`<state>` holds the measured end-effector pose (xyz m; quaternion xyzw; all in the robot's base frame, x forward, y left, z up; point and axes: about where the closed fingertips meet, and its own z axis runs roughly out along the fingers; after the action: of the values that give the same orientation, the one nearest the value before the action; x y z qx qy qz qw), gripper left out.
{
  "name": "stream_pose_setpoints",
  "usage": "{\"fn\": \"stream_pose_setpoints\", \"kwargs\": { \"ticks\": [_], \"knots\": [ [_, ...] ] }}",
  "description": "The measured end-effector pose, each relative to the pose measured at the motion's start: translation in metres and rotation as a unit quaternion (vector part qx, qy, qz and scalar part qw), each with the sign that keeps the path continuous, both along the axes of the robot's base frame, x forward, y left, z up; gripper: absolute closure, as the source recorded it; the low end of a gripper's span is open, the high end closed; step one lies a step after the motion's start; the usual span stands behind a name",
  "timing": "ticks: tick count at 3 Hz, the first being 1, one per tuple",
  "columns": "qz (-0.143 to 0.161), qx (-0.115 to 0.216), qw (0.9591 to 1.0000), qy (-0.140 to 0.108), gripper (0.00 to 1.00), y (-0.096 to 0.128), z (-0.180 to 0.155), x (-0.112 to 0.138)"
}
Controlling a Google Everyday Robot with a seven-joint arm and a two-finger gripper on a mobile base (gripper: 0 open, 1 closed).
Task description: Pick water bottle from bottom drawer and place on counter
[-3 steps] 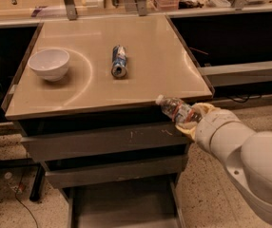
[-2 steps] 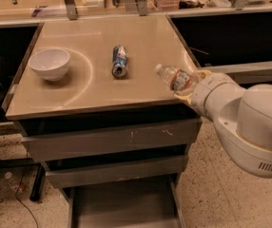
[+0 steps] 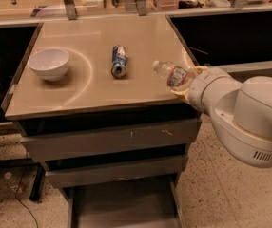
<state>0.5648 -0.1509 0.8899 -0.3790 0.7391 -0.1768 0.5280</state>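
Gripper is at the right edge of the counter, jaws clamped on the water bottle, which is tilted w/ cap pointing left. Bottom drawer is open at the near side. Drink can and white bowl sit further left on the counter.

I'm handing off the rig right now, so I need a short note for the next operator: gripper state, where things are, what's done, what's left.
Gripper: at the counter's right edge, shut on the water bottle, which is tilted with its cap toward the left.
Bottom drawer: pulled out.
Counter: carries a white bowl and a drink can lying on its side.
Done: the bottle is out of the drawer.
Left: set it down on the counter, likely in the free patch right of the can, then release.
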Motion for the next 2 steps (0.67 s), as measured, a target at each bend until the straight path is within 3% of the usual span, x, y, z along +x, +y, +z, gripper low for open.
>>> {"fn": "stream_pose_setpoints", "kwargs": {
  "ticks": [2],
  "knots": [
    [0.013,0.015,0.9987,-0.048,1.00,0.019,0.049,0.098]
  ]
}}
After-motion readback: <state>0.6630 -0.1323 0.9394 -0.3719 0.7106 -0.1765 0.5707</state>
